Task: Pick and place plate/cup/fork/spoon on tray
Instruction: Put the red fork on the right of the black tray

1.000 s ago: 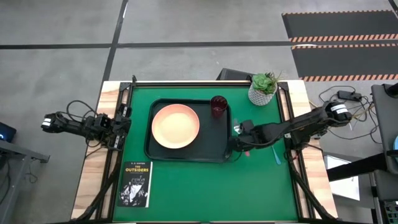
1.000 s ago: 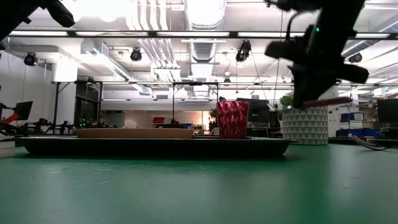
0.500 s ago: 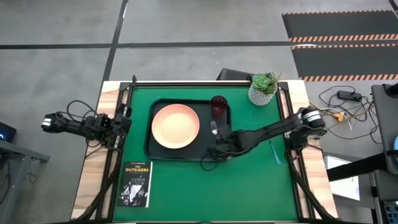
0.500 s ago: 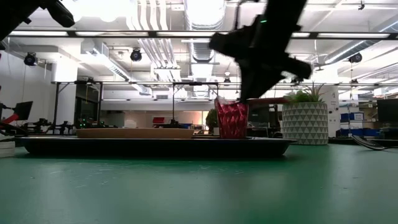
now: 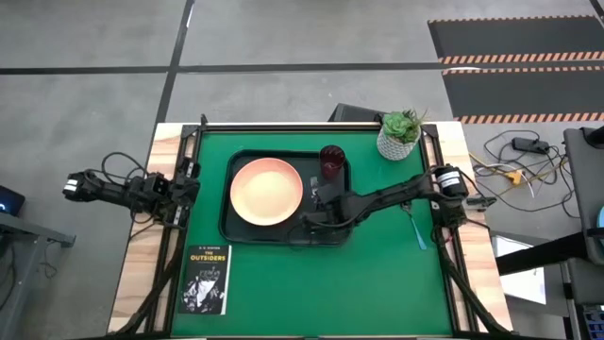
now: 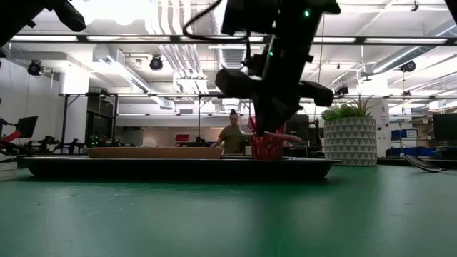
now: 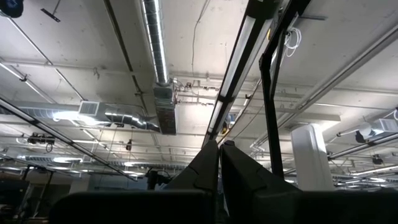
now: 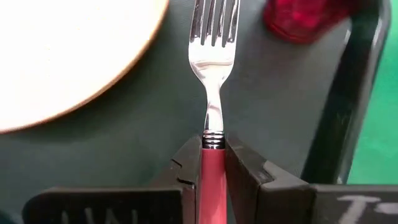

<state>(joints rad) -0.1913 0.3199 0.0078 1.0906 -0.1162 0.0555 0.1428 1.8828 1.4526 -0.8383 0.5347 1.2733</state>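
Note:
The dark tray point(image 5: 335, 231) lies mid-table with the salmon plate point(image 5: 267, 192) on it and the dark red cup point(image 5: 331, 159) in its far right corner. My right gripper point(image 5: 316, 203) hangs over the tray's right part, between plate and cup, shut on the pink-handled fork point(image 8: 213, 56). The fork's silver prongs point out ahead over the tray floor. The blue-handled spoon point(image 5: 418, 231) lies on the green mat right of the tray. My left gripper point(image 5: 184, 189) waits at the table's left edge, shut and pointing up. My right gripper pinches the fork's pink handle point(image 8: 211, 171) between its two fingers, right behind the metal collar. The fingers slant down from the table's right and lie along the fork. The fork sticks out forward past the fingertips, lifted clear above the tray point(image 6: 178, 168).
A white pot with a green plant point(image 5: 398, 135) stands at the far right corner. A black book point(image 5: 205, 280) lies near the front left. Green mat lies bare in front of the tray. A person point(image 6: 232, 139) stands in the room beyond the table.
My right gripper has carried the fork toward the table's left, from beside the tray's right rim to over the tray between plate and cup, staying at about the same height. The fork has kept clear of the table all the way.

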